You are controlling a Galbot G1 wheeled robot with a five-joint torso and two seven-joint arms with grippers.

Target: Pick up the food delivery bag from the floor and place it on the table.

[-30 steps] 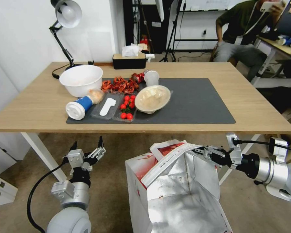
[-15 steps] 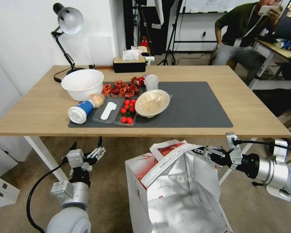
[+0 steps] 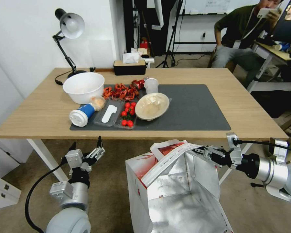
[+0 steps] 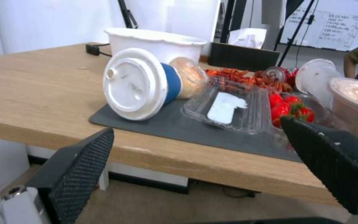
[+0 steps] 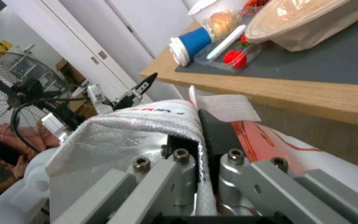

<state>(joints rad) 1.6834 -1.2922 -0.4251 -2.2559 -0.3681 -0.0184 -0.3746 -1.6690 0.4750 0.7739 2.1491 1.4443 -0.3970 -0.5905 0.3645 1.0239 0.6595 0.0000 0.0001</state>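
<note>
Food delivery bag [image 3: 171,191]: red-and-white, silver foil lining exposed, mouth open; positioned in front of the table's near edge and below the tabletop, between the two arms. Its base is cut off by the frame, so contact with the floor cannot be told.
Bag rim: a white strap and foil edge are pinched at the upper right corner; seen close up in the right wrist view [image 5: 146,130].
Right hand [image 3: 205,151]: fingers pressed together on the food delivery bag's rim, arm reaching in from the right.
Left hand [image 3: 87,149]: fingers spread, nothing held; raised beside a white table leg, well apart from the bag, pointed toward the table edge.
Table [image 3: 38,113]: light wood top, white legs; a dark grey mat [image 3: 197,106] is laid across its middle.
On the mat, left part: white bowl [image 3: 83,86], blue cup with white lid [image 3: 80,114] lying on its side, clear tray [image 3: 108,110], cherry tomatoes [image 3: 127,113], red shells [image 3: 119,91], covered beige bowl [image 3: 152,105], clear cup [image 3: 151,85].
Mat, right part: bare.
Table, far edge: black desk lamp [image 3: 68,29], black tissue box [image 3: 129,67].
Floor [image 3: 113,181]: brownish grey, stained.
</note>
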